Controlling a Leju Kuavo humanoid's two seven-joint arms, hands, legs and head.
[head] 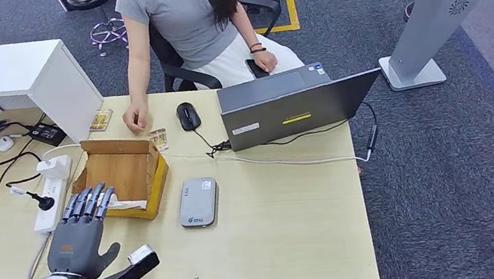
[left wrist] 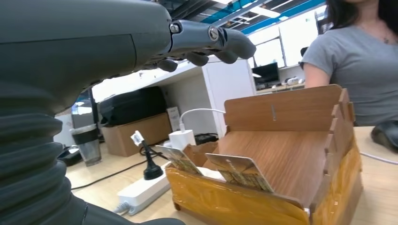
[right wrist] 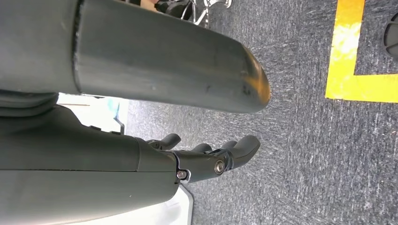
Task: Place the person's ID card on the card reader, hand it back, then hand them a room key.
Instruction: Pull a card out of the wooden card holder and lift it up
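So I've got the left hand (head: pixel 81 226) over the wooden box (head: pixel 123 173), fingers apart, holding nothing, prob going for a card; right hand (right wrist: pixel 206 157) hangs, fingers loose.

Bare table (head: pixel 279 210) right of card reader (head: pixel 197 203); wooden box (head: pixel 123 173) and power strip (head: pixel 50 193) crowd left hand (head: pixel 80 234); laptop (head: pixel 291 105), cable block far side, probably passable underneath.

Open grey laptop (head: pixel 291 105) at desk's far edge, black computer mouse (head: pixel 187 115) beside it, white power strip (head: pixel 52 191) far left.
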